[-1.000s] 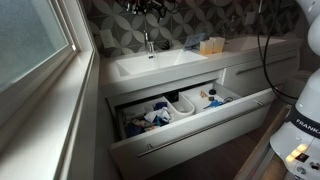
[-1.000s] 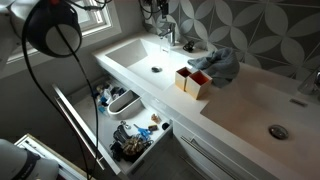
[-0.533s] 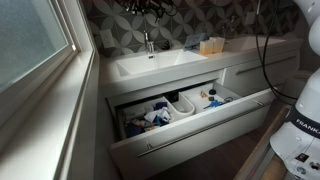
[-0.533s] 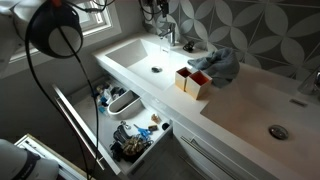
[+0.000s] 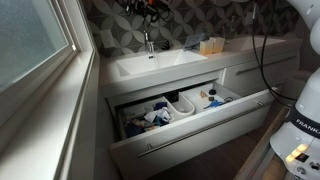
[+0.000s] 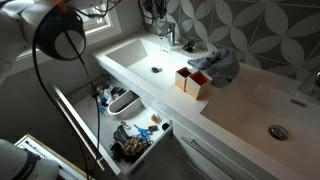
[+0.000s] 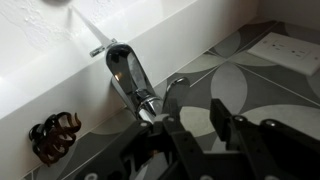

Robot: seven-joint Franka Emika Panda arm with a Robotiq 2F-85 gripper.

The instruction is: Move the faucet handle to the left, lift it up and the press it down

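The small chrome faucet (image 5: 149, 42) (image 6: 168, 35) stands at the back edge of the white basin (image 5: 160, 66) (image 6: 140, 55). In the wrist view its shiny faucet handle (image 7: 128, 72) lies on top of the stem, pointing toward the basin. A thin curved rod (image 7: 175, 82) rises just behind it. My gripper (image 7: 197, 115) hangs just above and behind the faucet, beside the stem. Its jaws stand a narrow gap apart. Only wall tile shows between them and they do not touch the handle. In both exterior views the gripper (image 5: 150, 8) (image 6: 155, 10) sits right over the faucet.
A brown hair clip (image 7: 52, 138) lies on the ledge near the faucet. Below the basin a cluttered drawer (image 5: 190, 125) (image 6: 125, 130) stands pulled open. Small boxes (image 6: 193, 80) and a blue cloth (image 6: 220, 62) rest on the counter. A window (image 5: 30, 40) flanks the sink.
The gripper stays above the faucet, hardly moved. The arm's black cable loop in the foreground has shifted a little.
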